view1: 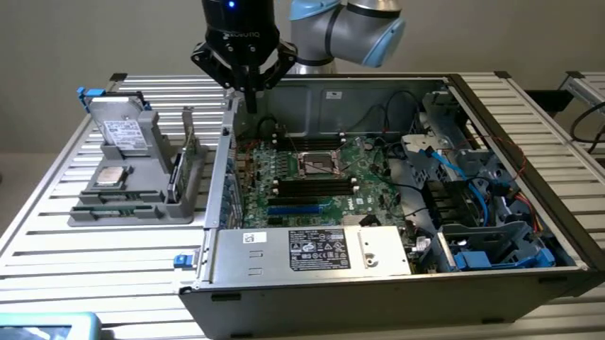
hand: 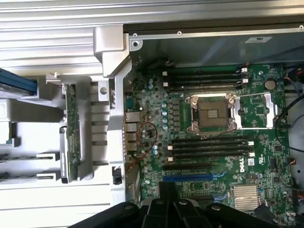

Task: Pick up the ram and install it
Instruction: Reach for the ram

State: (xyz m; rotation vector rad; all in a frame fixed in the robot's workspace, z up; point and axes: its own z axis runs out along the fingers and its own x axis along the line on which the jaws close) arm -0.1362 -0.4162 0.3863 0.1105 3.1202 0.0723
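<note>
Your gripper hangs clenched and empty over the edge of the PC case. The ram stands on edge in its gray holder, probably for an easy pinch.

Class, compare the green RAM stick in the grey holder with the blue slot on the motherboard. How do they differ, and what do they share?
Colour: the ram is green; the blue slot is blue.
Place: the ram stands on edge in the grey holder, outside the case; the blue slot is fixed to the motherboard inside it.
Direction: they run roughly parallel to each other.
Both are long and narrow.
</note>
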